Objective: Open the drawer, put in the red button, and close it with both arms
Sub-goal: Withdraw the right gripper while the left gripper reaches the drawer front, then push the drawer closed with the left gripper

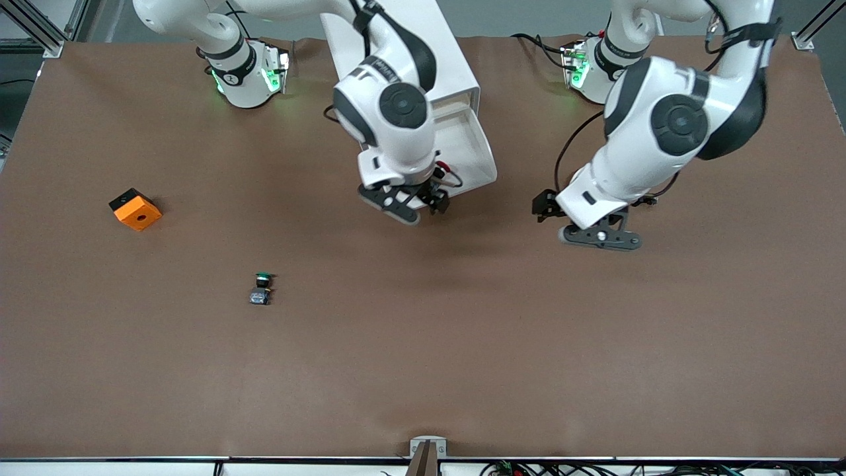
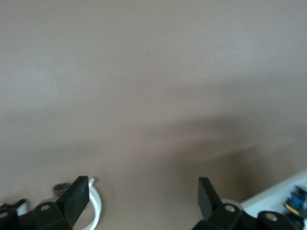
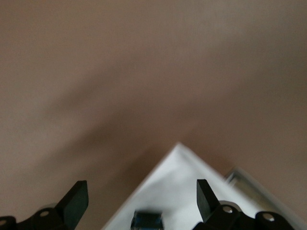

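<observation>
I work over a wide brown matte table [image 1: 423, 344] that fills nearly the whole front view, with grey floor and metal framing at its edges. My white boxy cabinet [image 1: 403, 39] stands between my two bases, and its shallow white tray-like drawer [image 1: 472, 149] is pulled out toward the front camera.

My right gripper [image 1: 410, 201] hangs over the open drawer's front corner, fingers [image 3: 74, 201] spread wide with nothing between them. In my right wrist view, a small dark object lies inside the drawer's white corner; I cannot tell whether it is the red button, since it is blurred and cut off by the frame. My right arm also hides much of the drawer in the front view.

My left gripper [image 1: 598, 235] hangs over bare table toward my left arm's end, fingers [image 2: 76, 199] likewise spread wide and empty.

Toward my right arm's end sit an orange block with a black side [image 1: 135, 209] and, nearer the front camera, a small green-capped push button [image 1: 262, 288] lying on the table.
</observation>
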Robot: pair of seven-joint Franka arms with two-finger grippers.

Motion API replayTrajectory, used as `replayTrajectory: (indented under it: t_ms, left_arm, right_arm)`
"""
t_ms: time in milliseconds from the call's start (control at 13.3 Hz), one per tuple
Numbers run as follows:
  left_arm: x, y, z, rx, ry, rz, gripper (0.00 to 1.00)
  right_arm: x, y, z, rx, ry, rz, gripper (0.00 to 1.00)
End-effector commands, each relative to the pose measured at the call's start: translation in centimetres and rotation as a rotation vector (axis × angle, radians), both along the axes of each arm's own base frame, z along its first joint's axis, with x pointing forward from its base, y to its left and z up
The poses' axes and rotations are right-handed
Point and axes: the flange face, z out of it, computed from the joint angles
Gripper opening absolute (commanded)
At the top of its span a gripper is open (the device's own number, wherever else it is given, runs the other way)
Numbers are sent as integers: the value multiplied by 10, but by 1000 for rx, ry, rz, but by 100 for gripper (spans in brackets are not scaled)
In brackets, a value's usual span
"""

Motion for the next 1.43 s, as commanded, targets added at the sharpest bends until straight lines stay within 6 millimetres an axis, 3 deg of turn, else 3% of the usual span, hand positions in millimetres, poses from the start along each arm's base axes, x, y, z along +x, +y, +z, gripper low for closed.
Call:
replayTrajectory:
  t_ms: [0, 226, 301, 452, 602, 753, 903, 1054, 1204, 1355]
  left_arm:
    - [-12, -27, -43, 17, -16, 16, 100]
    - [-26, -77, -90, 29, -15, 57, 100]
    - [-33, -94, -107, 37, -9, 85, 100]
    - [-55, -128, -146, 69, 24, 145, 100]
    - [-69, -144, -164, 90, 55, 204, 100]
    - [-98, -174, -165, 100, 88, 276, 100]
    - [-128, -196, -162, 143, 145, 295, 100]
    - [-159, -217, -159, 193, 209, 284, 100]
    - [-195, -239, -160, 231, 256, 269, 100]
    - [-221, -252, -160, 257, 282, 269, 100]
  right_arm:
    - [47, -79, 27, -3, 20, 104, 100]
    - [94, -192, 50, -14, 63, 223, 100]
    - [109, -241, 58, -25, 69, 280, 100]
    - [124, -314, 74, -59, 72, 420, 100]
    - [133, -392, 89, -52, 73, 498, 100]
    - [132, -447, 105, -42, 67, 534, 100]
    - [131, -479, 113, -44, 57, 502, 100]
    - [135, -485, 127, -54, 35, 485, 100]
    - [130, -503, 151, -36, 41, 456, 100]
    - [131, -500, 155, -1, 23, 441, 100]
